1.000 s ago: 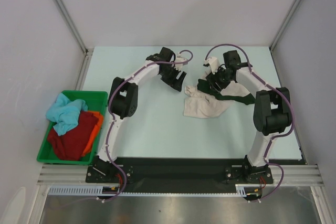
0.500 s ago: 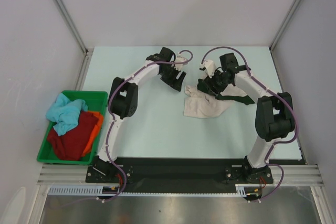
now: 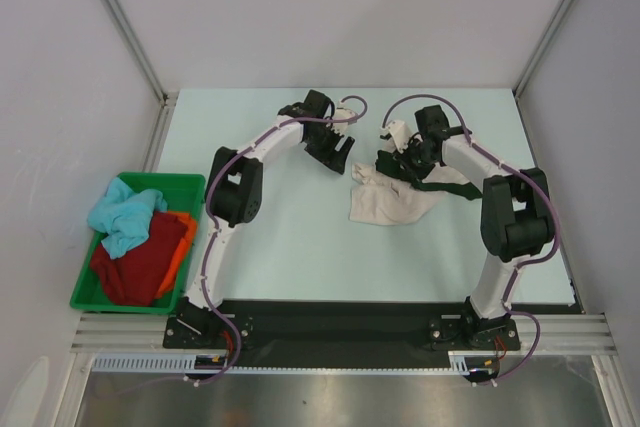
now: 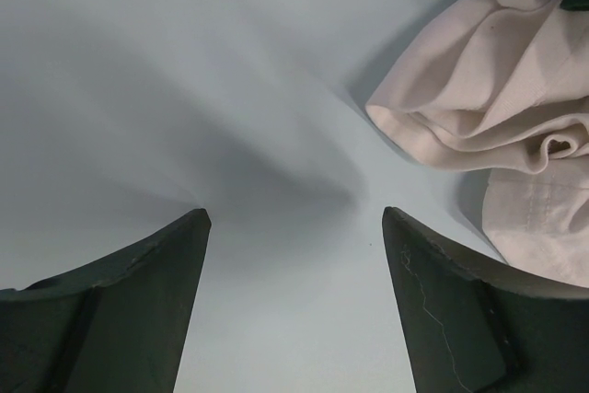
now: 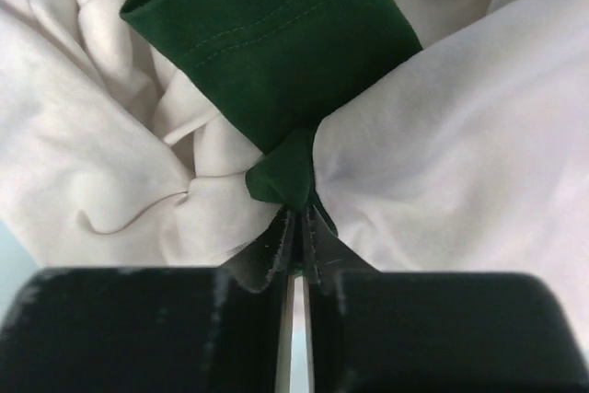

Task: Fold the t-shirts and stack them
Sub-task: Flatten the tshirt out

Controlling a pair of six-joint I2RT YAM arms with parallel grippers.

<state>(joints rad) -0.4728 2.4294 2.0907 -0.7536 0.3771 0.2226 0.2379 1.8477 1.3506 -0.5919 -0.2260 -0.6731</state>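
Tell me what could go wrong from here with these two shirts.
1. The right gripper pinches only a small tuck of the dark green shirt; it may slip out on lifting.
2. That shirt is wedged between folds of the cream shirt, so a pull could drag both.
3. The left gripper is open over the table, holding nothing down.

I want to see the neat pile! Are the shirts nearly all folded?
Not nearly. Nothing is folded or stacked. The right gripper pinches the dark green shirt, tangled with the crumpled cream shirt; the left gripper hangs open beside them. Left to do: both of those, plus the light blue shirt, dark red shirt and orange shirt bunched in the green bin.
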